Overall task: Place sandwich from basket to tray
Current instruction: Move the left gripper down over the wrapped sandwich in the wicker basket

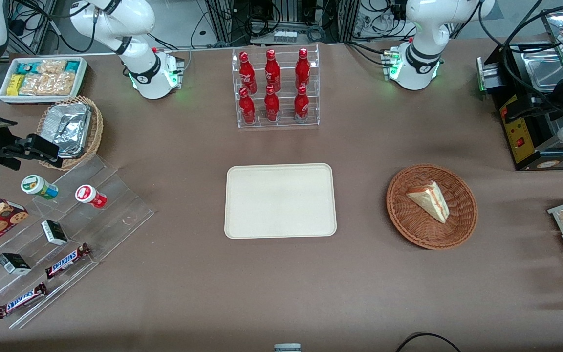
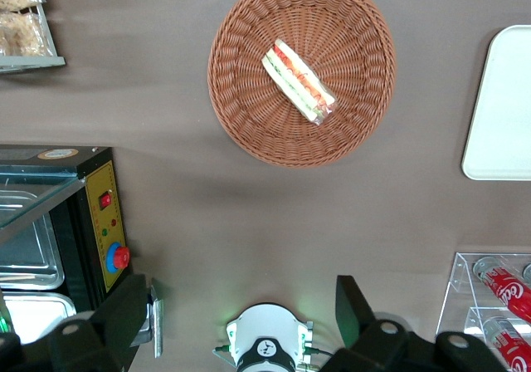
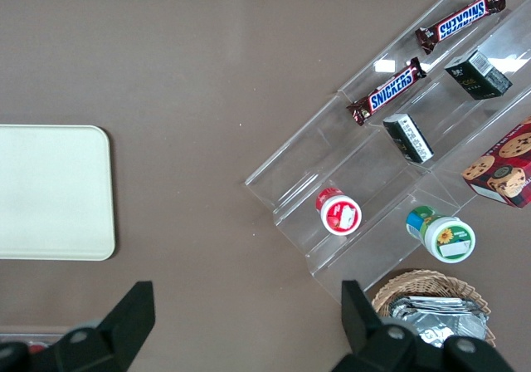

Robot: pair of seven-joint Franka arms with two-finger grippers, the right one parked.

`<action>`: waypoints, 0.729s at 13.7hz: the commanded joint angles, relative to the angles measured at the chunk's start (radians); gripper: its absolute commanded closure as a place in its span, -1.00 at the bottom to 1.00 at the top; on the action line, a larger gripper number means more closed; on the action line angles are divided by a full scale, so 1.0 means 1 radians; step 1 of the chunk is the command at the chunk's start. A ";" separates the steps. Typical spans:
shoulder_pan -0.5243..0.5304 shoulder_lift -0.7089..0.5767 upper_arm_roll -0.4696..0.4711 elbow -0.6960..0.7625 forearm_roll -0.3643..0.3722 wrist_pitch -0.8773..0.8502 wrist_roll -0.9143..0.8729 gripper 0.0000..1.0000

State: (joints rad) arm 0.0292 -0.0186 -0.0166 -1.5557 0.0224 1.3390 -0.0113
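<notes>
Wicker basket (image 1: 431, 206) holds the sandwich (image 1: 428, 199), lying on its side, filling edge visible from the left wrist view; nothing transferred yet. Tray (image 1: 280, 200) bare, beside the basket toward the parked arm's end of the table, well apart from it. Gripper (image 2: 241, 322) high above the table, nearer the arm's base than the basket; fingers spread wide, holding nothing. Remaining, by my reading: descend, grasp, lift, carry, release; all of it. Surface: brown smooth tabletop with a slight sheen, flat. Room: rack of red bottles (image 1: 274, 85) farther from the front camera than the tray; cabling at the table's edge.
</notes>
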 commanded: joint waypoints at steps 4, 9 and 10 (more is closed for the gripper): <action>-0.009 0.026 0.010 -0.020 0.002 0.074 0.019 -0.99; -0.011 0.078 0.012 -0.226 0.008 0.358 -0.226 -1.00; -0.015 0.080 0.012 -0.291 0.008 0.435 -0.321 -1.00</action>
State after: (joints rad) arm 0.0292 0.0818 -0.0119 -1.7240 0.0238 1.6598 -0.1906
